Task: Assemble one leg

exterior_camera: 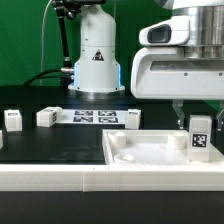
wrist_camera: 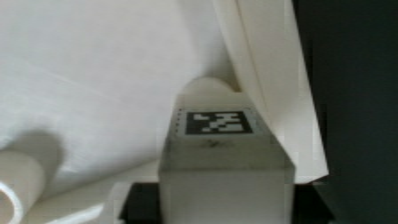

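The leg (exterior_camera: 200, 137) stands upright, long axis vertical, directly below the hand (exterior_camera: 192, 110) – pinched between its fingers at the corner of the large white panel (exterior_camera: 140, 150) toward the exterior view's right. Judged requirement: straight descent – no lateral offset visible.

I saw a dark worktop (exterior_camera: 60, 145) under everything. The marker board (exterior_camera: 97, 116) lay flat on it toward the back, several tags showing. Nearer me sat a large flat white panel (exterior_camera: 140, 152) with a raised rim, towards the exterior view's right. A green backdrop (exterior_camera: 25, 45) hung behind, with black cables (exterior_camera: 45, 75) trailing down.
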Robot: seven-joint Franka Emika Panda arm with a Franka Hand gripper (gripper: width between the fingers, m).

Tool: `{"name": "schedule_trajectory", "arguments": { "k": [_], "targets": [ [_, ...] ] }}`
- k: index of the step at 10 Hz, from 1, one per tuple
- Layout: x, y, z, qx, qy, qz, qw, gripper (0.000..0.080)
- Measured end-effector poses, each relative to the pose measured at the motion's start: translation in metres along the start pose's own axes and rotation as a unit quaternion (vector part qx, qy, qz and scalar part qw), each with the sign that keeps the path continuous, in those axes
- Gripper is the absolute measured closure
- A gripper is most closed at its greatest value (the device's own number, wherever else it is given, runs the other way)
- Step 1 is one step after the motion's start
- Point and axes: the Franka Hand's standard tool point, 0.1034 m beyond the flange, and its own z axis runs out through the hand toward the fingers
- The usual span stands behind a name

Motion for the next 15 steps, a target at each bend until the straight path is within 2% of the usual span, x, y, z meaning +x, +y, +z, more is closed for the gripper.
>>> {"name": "schedule_trajectory", "arguments": {
  "k": [3, 5, 7, 10, 11, 12, 13, 14, 15],
  "targets": [
    [-0.0008, -0.0005, 0.0005, -0.001, 0.001, 0.169, 0.986, 0.0509],
    [-0.0011, -0.0006, 0.0005, -0.004, 0.005, 0.289, 0.957, 0.0509],
    [-0.0008, 0.0004, 0.0004, -0.002, 0.004, 0.362, 0.932, 0.0508],
    [-0.0005, 0.0006, 0.0003, 0.000, 0.002, 0.377, 0.926, 0.0508],
    [-0.0004, 0.0006, 0.0003, 0.000, 0.002, 0.361, 0.933, 0.0336],
    [0.0006, 0.0008, -0.0001, 0.002, 0.002, 0.342, 0.940, 0.0216],
    [0.0000, 0.0003, 0.0000, 0.001, 0.002, 0.321, 0.947, 0.0216],
    [-0.0002, -0.0006, 0.0001, 0.002, 0.002, 0.272, 0.962, 0.0165],
    [0.0009, -0.0016, 0.0000, 0.005, 0.007, 0.218, 0.976, 0.0153]
  ]
}}
